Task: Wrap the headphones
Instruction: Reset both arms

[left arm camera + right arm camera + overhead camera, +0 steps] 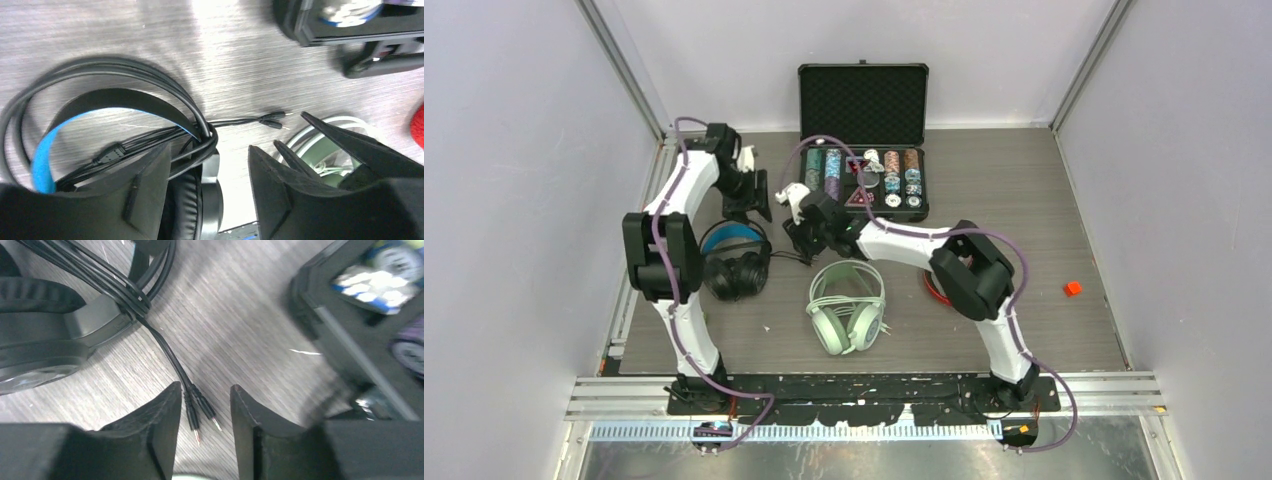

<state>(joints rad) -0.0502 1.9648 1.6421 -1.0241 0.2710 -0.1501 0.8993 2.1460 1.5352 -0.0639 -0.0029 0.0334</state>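
Bulky black headphones with blue-lined headband sit under the left jaws, which are spread and empty. Their black cable is looped round the band, probably most of this wrap done. Its twin plug ends lie loose on the grey counter between the spread, empty right jaws. Pale mint-green headphones and mostly hidden red headphones: wrap unclear. The open black case beyond the right jaws holds poker chips.

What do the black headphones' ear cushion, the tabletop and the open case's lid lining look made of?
Ear cushion: probably matte black leatherette over padding; looks soft and creased.
Tabletop: likely grey wood-grain laminate, semi-glossy; streaked grain and glare.
Lid lining: matte black foam with a dimpled egg-crate pattern.
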